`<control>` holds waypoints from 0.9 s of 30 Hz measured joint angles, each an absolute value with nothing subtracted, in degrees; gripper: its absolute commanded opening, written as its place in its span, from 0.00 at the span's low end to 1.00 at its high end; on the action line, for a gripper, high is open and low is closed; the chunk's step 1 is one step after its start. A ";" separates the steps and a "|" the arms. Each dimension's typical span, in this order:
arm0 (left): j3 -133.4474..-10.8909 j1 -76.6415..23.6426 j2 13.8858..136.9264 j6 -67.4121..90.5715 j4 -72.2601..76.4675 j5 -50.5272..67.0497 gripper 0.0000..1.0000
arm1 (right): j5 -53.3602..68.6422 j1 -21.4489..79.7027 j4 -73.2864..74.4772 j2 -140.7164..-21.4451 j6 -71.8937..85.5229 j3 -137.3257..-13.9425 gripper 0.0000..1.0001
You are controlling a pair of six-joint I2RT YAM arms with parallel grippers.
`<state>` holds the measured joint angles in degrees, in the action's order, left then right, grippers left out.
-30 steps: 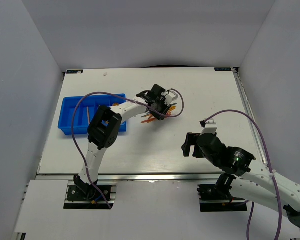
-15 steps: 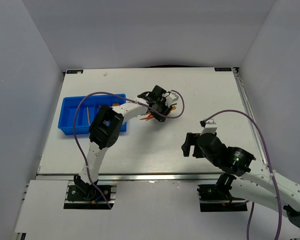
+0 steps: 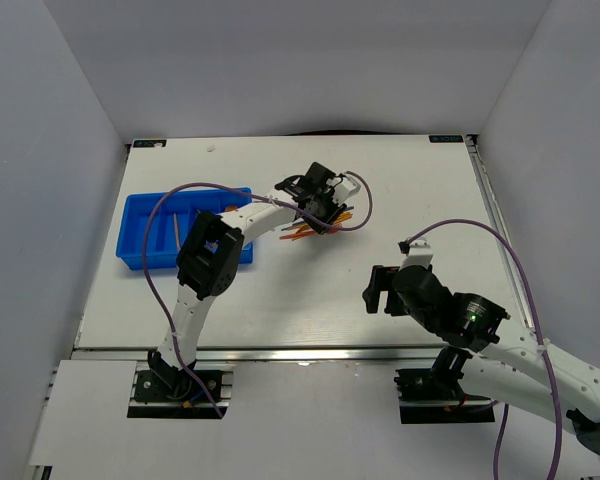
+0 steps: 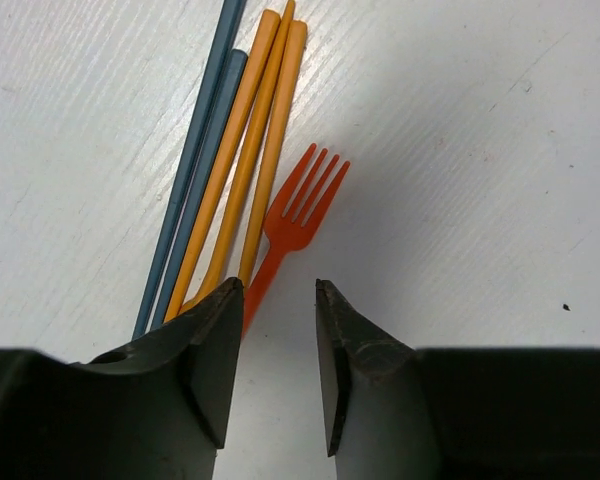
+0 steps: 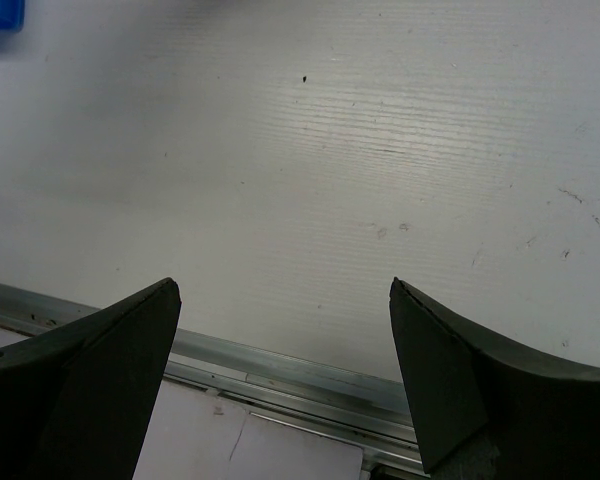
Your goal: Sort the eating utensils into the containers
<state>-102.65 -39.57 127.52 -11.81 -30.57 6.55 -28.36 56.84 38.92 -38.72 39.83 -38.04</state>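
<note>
Red-orange fork (image 4: 298, 215), thin handle; orange sticks (image 4: 250, 150), grey-blue sticks (image 4: 195, 170) alongside, parallel.

A white table (image 3: 410, 190) bears a blue tray (image 3: 130, 230), an orange fork (image 4: 298, 212) and sticks (image 4: 242, 150).

Smooth plastic orange fork (image 4: 295, 215) lies on a matt, finely ridged white table (image 4: 460, 150).

Probably a robotics lab: plain white walls (image 3: 280, 60) box in a rail-edged white table (image 3: 400, 190).
</note>
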 measured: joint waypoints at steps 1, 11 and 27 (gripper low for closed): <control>-102.65 -39.57 127.57 -12.01 -30.74 6.42 0.44 | -28.36 56.84 38.92 -38.72 39.81 -38.04 0.89; -103.09 -39.42 128.27 -12.64 -31.55 6.42 0.41 | -28.36 56.84 38.92 -38.81 39.44 -38.04 0.89; -101.91 -38.79 130.02 -12.58 -29.89 6.98 0.38 | -28.38 56.84 38.92 -39.72 38.87 -38.04 0.89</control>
<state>-101.91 -38.79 130.02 -12.58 -29.89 6.98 -28.38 56.84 38.92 -39.72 38.87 -38.04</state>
